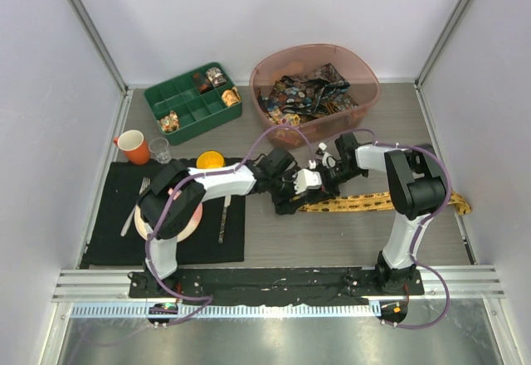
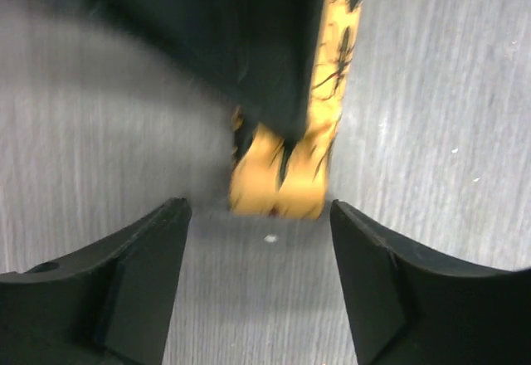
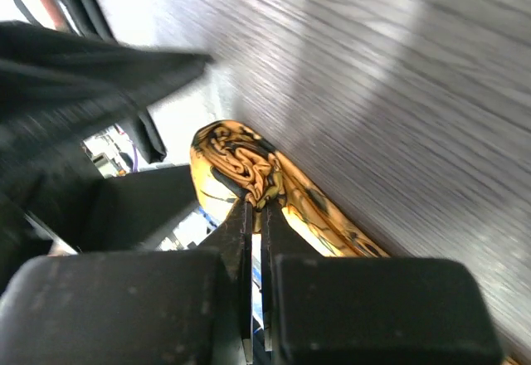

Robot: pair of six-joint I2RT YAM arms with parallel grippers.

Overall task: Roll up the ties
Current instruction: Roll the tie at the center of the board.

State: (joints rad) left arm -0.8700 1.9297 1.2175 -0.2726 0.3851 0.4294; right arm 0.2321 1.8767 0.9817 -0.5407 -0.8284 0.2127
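**Yellow tie: roll barely begun, rest waiting in the tub**

Grey wood-grain table (image 1: pixel 348 240), both arms reaching to its middle. Black rectangular place mat (image 1: pixel 116 240) at the left. Pink translucent plastic tub (image 1: pixel 371 104) at the back right, holding a loose heap of dark, many-coloured printed neckties (image 1: pixel 307 91), none of them rolled as far as I can tell. Green plastic compartment tray (image 1: pixel 158 99) at the back left. A few cells hold small coloured items, too small to identify.

Long yellow-orange necktie with dark markings (image 1: pixel 365 202) lies flat across the table from the centre out to the right edge. Both grippers meet at its left end. Only that end is lifted off the table and curled over. The rest of its length is stretched out unrolled.

Judgement: early in the task. The first turn on this tie is only just forming, nearly the whole length is left to wind, and the tub's ties are not yet started.

Right gripper (image 3: pixel 255 207): fingers almost closed with only a sliver of gap, pinching the curled end of the tie (image 3: pixel 249 166).

Left gripper (image 2: pixel 259 216): fingers spread wide, holding nothing. The tie's end (image 2: pixel 286 182) sits just ahead of the gap, not touching either finger.
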